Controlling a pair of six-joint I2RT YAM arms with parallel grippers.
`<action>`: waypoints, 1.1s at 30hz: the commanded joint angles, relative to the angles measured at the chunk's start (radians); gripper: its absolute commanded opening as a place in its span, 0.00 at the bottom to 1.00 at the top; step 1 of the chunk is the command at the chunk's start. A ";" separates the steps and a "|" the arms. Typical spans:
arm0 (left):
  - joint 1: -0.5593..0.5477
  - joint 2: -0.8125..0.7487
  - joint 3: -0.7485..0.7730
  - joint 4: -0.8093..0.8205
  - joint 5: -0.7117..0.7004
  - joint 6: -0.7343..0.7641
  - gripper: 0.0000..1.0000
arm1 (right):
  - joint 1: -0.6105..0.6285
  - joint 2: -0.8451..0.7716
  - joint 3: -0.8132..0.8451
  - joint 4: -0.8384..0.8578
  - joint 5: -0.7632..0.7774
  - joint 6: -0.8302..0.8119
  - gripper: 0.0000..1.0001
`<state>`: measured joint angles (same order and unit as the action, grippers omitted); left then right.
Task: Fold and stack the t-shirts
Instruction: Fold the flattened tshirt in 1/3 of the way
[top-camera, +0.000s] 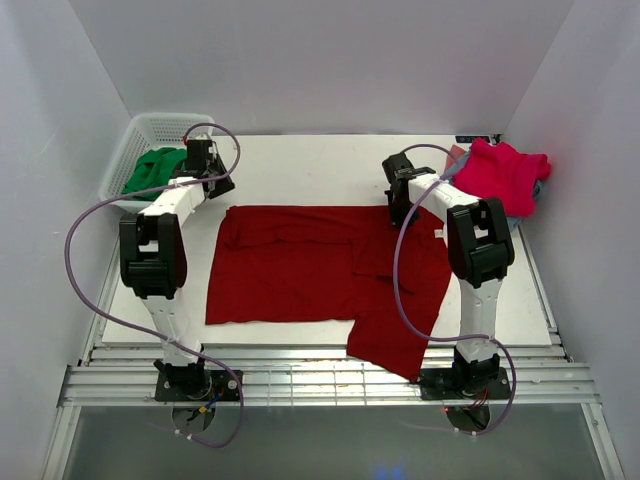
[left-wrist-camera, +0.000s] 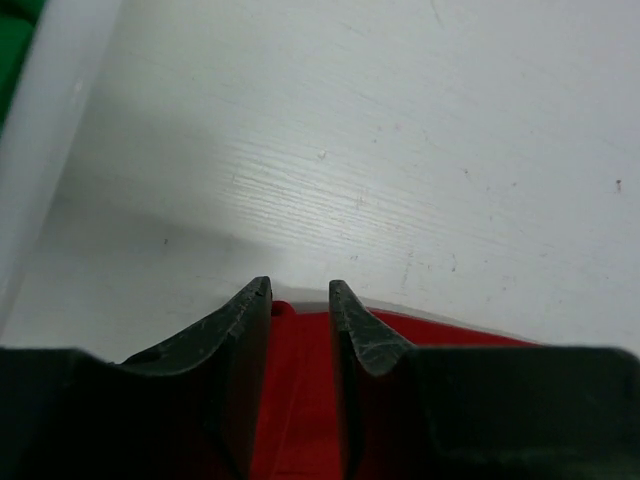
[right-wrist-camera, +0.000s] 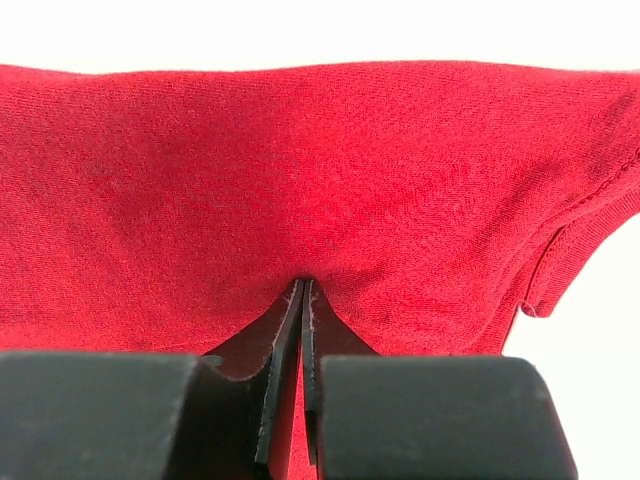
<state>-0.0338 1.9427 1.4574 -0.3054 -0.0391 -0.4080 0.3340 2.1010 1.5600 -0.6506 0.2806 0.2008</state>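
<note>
**Arms: current state**

Left arm: I read it as reached forward, elbow raised. The left gripper points down, its fingers parted by a narrow gap.
Right arm: likewise reached forward. The right gripper is pinched tight on the dark red t-shirt.

- one dark red t-shirt, mid-bench
- one pink-red t-shirt, at 2 o'clock
- grey-blue cloth under it; its pieces cannot be counted
- one green cloth at 10 o'clock, in one white basket
- two arms, left arm and right arm, one claw each: left claw, right claw
</note>
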 joint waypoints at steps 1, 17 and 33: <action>0.006 0.056 0.056 -0.007 0.091 0.011 0.41 | -0.023 0.070 -0.070 -0.034 0.008 -0.012 0.08; -0.003 0.154 0.115 -0.109 0.065 0.001 0.43 | -0.023 0.053 -0.094 -0.023 0.002 -0.012 0.08; -0.006 0.122 0.080 -0.150 0.002 0.017 0.13 | -0.023 0.054 -0.100 -0.021 -0.004 -0.009 0.08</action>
<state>-0.0353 2.1155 1.5436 -0.4450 -0.0166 -0.4049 0.3336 2.0823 1.5284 -0.6174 0.2779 0.1986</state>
